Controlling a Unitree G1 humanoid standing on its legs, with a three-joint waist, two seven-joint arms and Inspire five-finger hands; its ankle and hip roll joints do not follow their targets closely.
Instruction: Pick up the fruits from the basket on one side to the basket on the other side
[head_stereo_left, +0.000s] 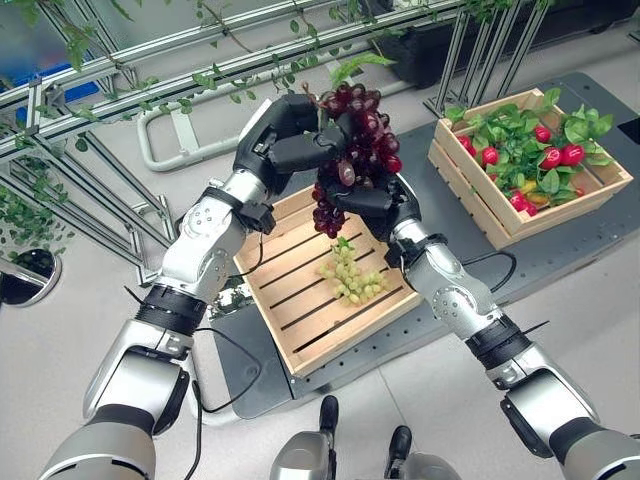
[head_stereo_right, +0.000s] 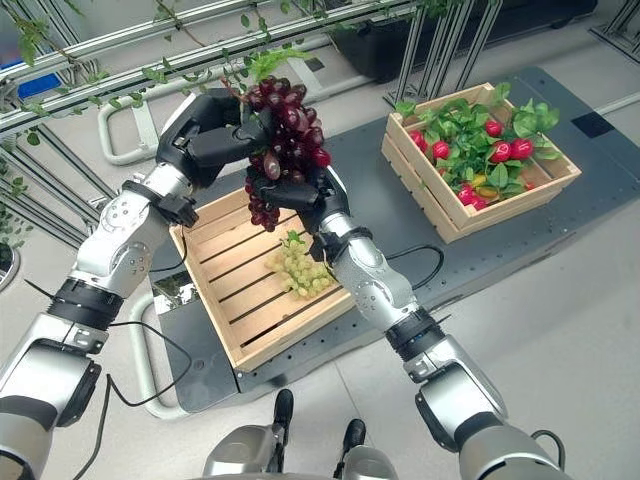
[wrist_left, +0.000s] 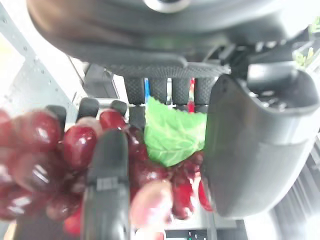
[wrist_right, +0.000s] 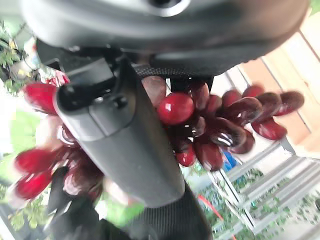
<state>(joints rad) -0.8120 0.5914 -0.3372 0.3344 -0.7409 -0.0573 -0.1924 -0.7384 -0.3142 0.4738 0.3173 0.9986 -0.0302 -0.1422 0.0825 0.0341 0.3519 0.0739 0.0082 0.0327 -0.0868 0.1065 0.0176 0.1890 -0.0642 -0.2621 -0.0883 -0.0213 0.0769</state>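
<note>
Left hand: fingers curled round the top of the red grape bunch, by its green leaf. Right hand: fingers closing on the same bunch from beneath. Bunch held aloft above the near slatted crate. Green grape bunch lies inside that crate. Far crate, well apart to the right, holds red fruits among foliage.

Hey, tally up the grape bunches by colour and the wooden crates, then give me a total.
Red grape bunches: 1, held up in the left hand
Green grape bunches: 1, lying in the near crate
Wooden crates: 2
Total: 4
</note>
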